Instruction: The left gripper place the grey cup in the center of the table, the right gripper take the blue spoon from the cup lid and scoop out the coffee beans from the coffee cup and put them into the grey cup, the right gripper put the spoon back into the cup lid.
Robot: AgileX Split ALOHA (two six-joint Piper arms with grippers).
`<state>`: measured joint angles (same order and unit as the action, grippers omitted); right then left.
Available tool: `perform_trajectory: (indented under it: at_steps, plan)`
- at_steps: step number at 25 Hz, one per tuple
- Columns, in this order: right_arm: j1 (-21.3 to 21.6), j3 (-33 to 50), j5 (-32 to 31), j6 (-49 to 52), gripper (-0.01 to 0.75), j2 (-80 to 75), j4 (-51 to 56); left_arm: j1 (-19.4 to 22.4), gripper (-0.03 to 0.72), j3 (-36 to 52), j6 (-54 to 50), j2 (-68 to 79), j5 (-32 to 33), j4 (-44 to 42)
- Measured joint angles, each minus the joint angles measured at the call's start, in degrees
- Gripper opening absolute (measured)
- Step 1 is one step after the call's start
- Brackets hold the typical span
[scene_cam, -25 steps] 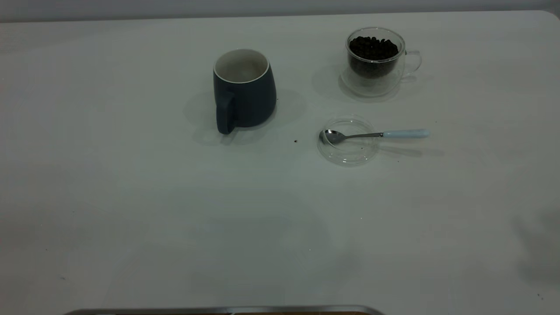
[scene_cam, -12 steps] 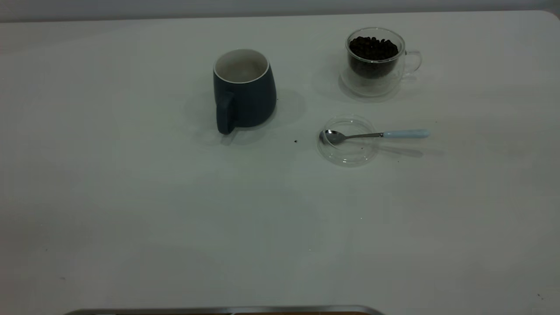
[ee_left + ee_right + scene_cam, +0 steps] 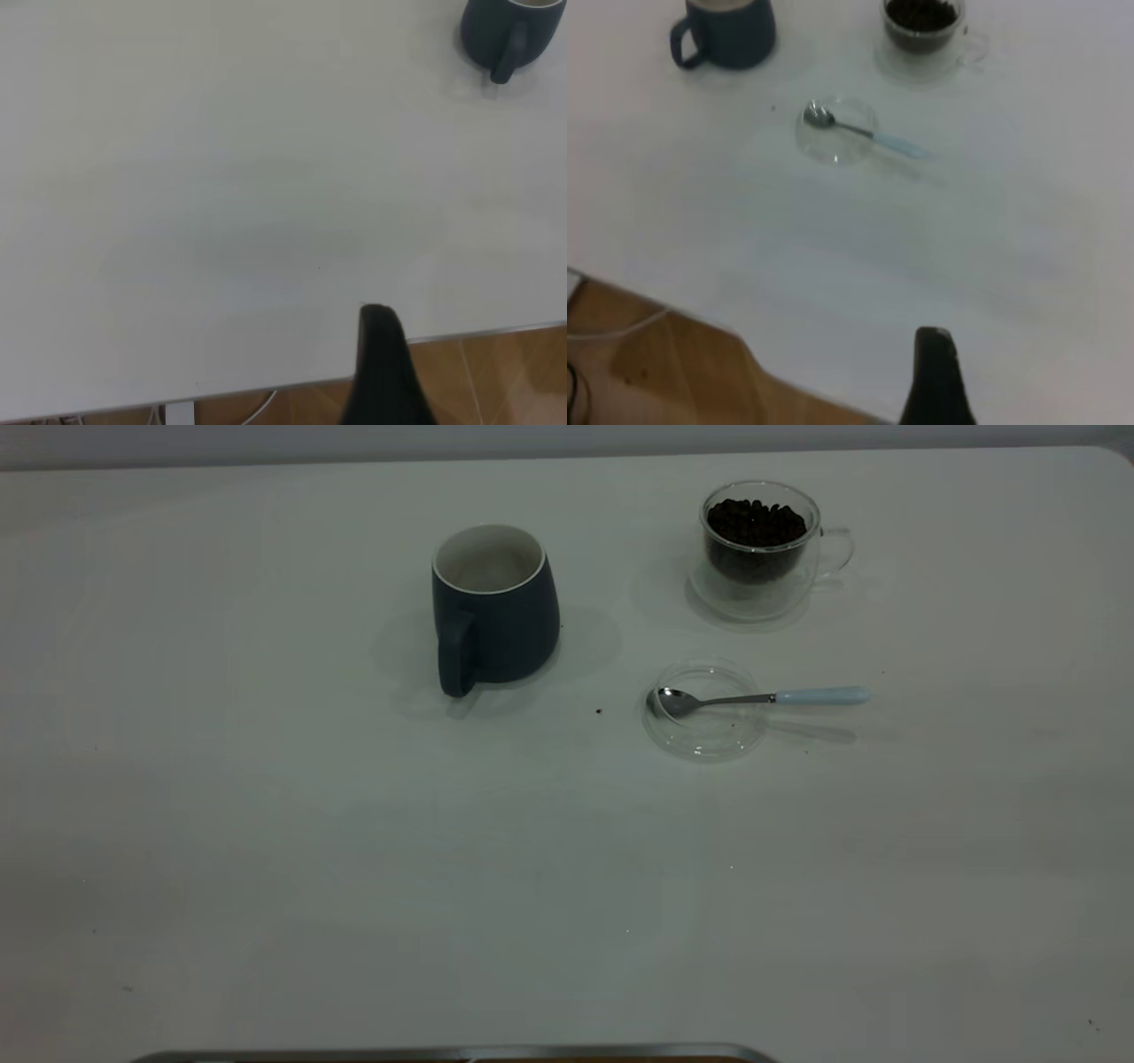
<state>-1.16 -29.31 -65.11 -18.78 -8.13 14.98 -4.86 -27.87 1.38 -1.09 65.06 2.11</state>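
On the white surface [image 3: 266, 824], the blue spoon [image 3: 762, 698] lies level, bowl in the cup lid [image 3: 704, 710], handle pointing right, below the coffee cup [image 3: 762, 549]. Finger spread on either arm cannot be told.

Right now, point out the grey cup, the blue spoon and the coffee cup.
grey cup [image 3: 509, 624]: exterior view, on the dark outer wall.
blue spoon [image 3: 822, 696]: exterior view, on the pale blue handle.
coffee cup [image 3: 758, 598]: exterior view, on the clear glass base below the beans.
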Motion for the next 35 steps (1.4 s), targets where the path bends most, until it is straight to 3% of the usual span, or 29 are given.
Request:
perform_trajectory:
  at_steps: [12, 35]
  plan:
    - [-2.22, 1.85, 0.35, 18.78, 0.591, 8.38, -12.22, 0.0, 0.588, 0.0, 0.05, 0.0, 0.0, 0.0]
    - [-2.22, 1.85, 0.38, 15.54, 0.589, 8.39, -13.24, 0.0, 0.588, 0.0, 0.18, 0.0, 0.0, 0.0]
